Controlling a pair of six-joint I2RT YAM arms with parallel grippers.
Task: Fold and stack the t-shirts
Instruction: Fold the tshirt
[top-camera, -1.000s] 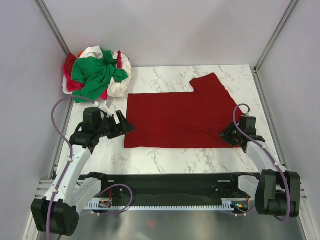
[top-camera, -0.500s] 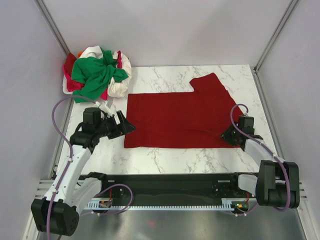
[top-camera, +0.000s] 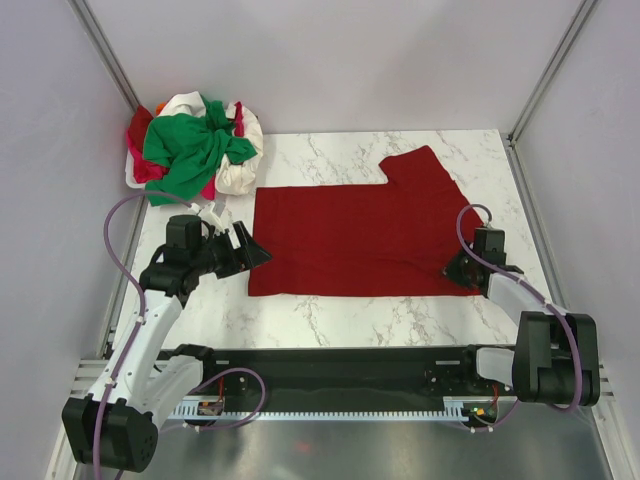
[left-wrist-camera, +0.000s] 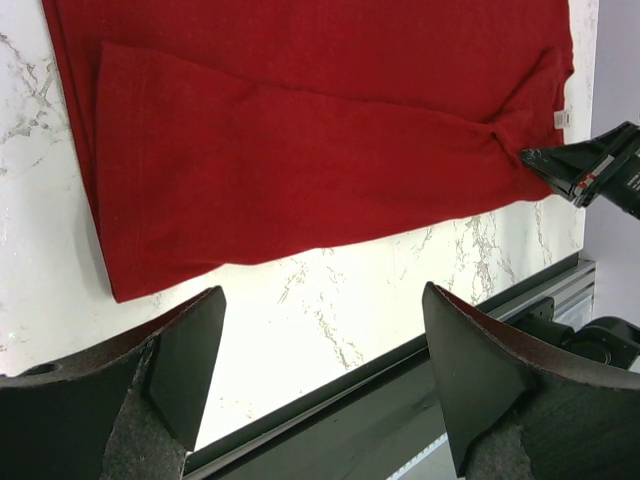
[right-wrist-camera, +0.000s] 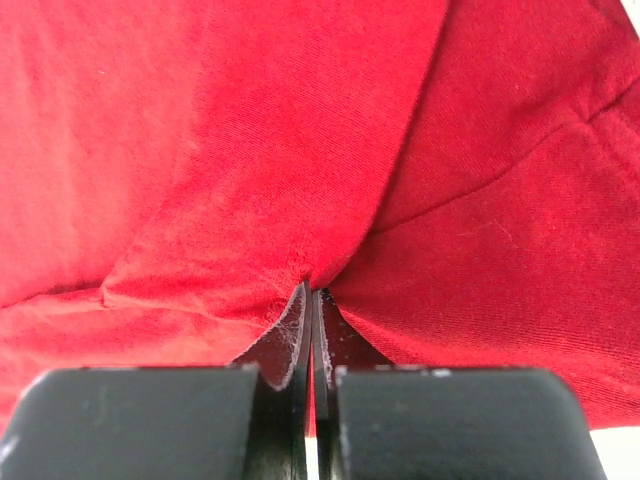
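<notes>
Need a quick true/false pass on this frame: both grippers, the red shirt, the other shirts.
1. The right gripper is shut on the dark red t-shirt. True: it pinches cloth at the shirt's near right corner.
2. The left gripper clamps the shirt's left edge. False: it is open and holds nothing, poised by the shirt's near left corner.
3. The green t-shirt is folded on top of the red one. False: it lies crumpled in the pile at the far left corner of the table.
4. The dark red t-shirt lies flat, apart from the pile. True.
</notes>
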